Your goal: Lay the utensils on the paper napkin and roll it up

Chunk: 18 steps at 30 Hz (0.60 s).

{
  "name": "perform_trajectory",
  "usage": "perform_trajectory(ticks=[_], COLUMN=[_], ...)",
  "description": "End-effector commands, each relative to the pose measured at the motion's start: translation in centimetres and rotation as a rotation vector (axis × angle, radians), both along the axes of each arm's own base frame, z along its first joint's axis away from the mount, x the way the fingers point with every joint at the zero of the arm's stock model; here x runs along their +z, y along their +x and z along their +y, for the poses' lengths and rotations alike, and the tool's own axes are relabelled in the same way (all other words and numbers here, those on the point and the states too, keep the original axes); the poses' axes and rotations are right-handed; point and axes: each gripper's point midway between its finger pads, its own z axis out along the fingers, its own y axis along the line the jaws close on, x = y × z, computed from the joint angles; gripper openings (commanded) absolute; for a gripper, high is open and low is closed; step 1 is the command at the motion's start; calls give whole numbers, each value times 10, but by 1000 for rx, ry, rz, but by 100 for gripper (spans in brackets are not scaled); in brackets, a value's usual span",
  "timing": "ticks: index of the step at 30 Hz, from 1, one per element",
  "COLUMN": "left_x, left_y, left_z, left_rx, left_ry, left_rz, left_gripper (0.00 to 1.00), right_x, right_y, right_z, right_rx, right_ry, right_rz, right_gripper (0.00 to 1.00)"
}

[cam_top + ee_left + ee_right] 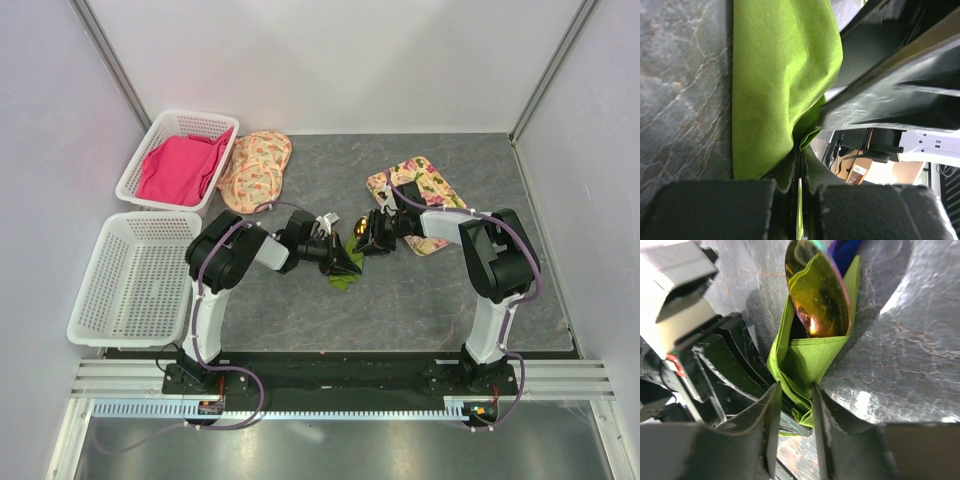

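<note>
- The grey, marble-patterned bench (420, 300) carries everything, with both arms reaching from its near edge to meet around its middle.
- A white lattice basket (90, 300) sits at the left edge, and a second white basket (190, 114) stands beyond it at the far-left corner.
- A pink cloth (180, 170) lies bunched inside the far-left basket.
- Two floral mats (255, 165) overlap just right of that basket near the far edge. Another floral mat (428, 185) lies right of the middle, partly under the right arm.
- The left hand (345, 262) comes in from the left. In the left wrist view its fingers are pressed narrow together, with a sliver of green paper pinched between them.
- The right hand (362, 238) comes in from the right and nearly touches the left one. In the right wrist view its two fingers (771, 415) close on the lower folded end of the green paper.
- The paper napkin (345, 278) is at the bench's middle, between the two hands and held by the left one. It is folded into a pocket around the utensils.
- The gold-ended utensil (817, 295) stands in that pocket, its shiny bowl sticking out above the fold.
- The dark-blue utensil (845, 252) shows only as a tip behind the gold bowl, inside the same wrap.
</note>
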Motion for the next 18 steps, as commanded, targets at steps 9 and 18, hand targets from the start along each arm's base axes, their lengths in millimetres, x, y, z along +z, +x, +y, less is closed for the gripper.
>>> perform_trajectory(ticks=[9,18], left_x=[31,92], left_y=[-6,-12], left_z=[5,22], left_rx=[-77,-86], left_ry=[1,-91], left_rz=[-126,-172], left_gripper=[31,50], right_x=[-36,-38], right_y=[-1,-2], right_z=[-12,-13], right_rx=[2,11], right_ry=[-107,-114], right_rz=[3,-4], right_gripper=[0,0])
